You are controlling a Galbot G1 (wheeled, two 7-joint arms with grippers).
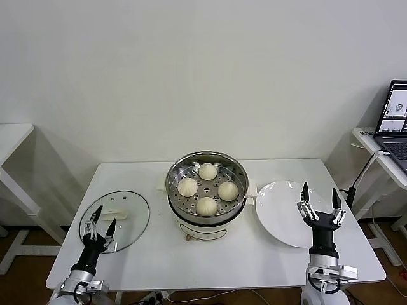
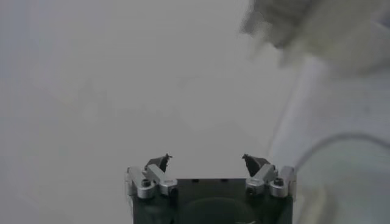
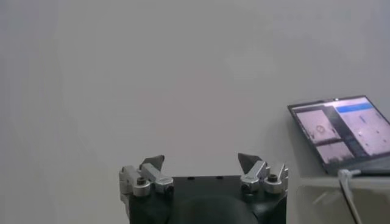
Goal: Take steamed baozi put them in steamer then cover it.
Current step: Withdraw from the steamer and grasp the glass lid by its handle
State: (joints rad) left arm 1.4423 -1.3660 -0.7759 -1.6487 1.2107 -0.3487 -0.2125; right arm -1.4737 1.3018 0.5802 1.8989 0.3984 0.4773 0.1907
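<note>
Head view shows the desk [image 1: 159,260], then the steamer [image 1: 206,184] at its centre with four baozi [image 1: 206,205] inside. Lid [image 1: 115,220] lies left, just beyond the left end effector [image 1: 100,227], which is nearer. Right end effector [image 1: 321,197] hovers over the plate [image 1: 280,219]. Both are wide, empty.

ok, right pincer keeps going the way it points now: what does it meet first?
Likely nothing close. The right pincer, open above the white plate, points up; its wrist view shows the bare wall ahead and a laptop off to the right, distance unclear.
</note>
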